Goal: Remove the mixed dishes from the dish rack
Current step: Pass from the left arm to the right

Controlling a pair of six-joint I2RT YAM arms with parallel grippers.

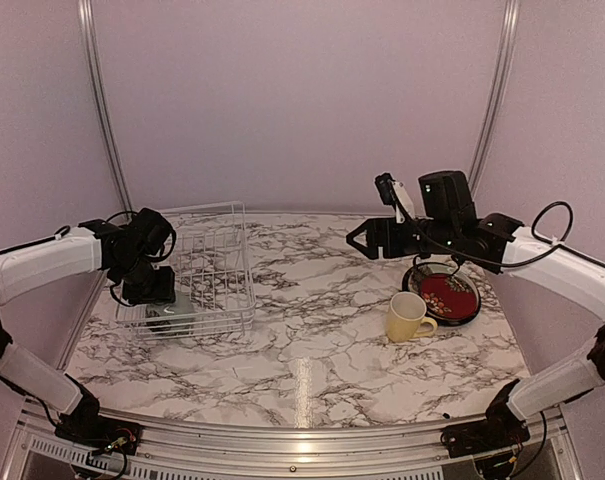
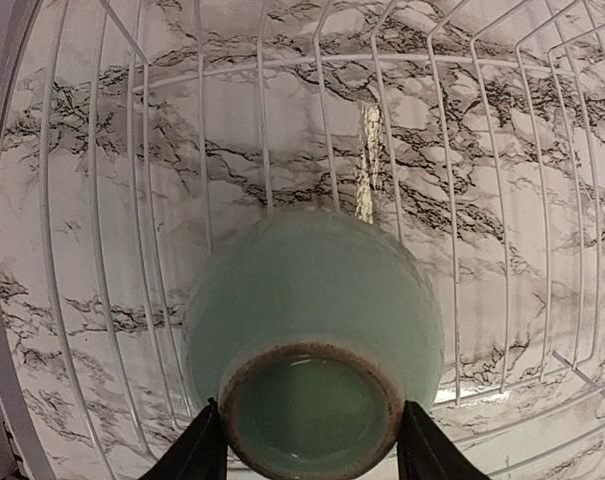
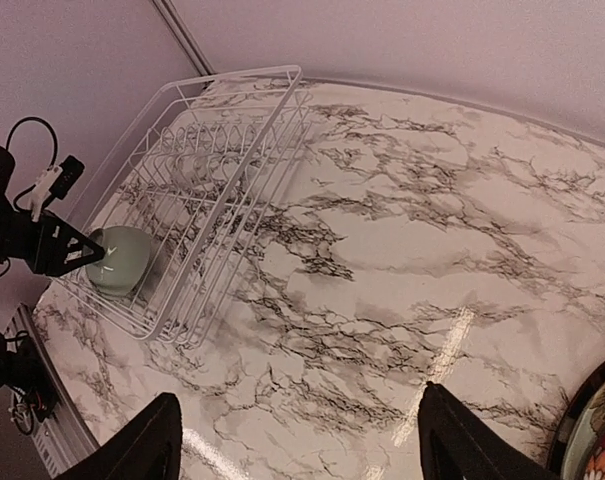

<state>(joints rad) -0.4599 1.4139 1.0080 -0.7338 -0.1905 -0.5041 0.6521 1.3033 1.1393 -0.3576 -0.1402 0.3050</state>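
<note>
The small pale-green bowl lies upside down in the near left corner of the white wire dish rack, and it also shows in the top view and the right wrist view. My left gripper reaches down into the rack, with its fingers pressed against both sides of the bowl's brown foot ring. My right gripper is open and empty above the bare marble, hovering mid-table. A red patterned dark-rimmed plate and the pale yellow mug sit on the table at the right.
The rack holds nothing else that I can see. The plate's rim shows at the right wrist view's lower right corner. Pink walls with metal posts enclose the table; the left arm stretches along the left wall.
</note>
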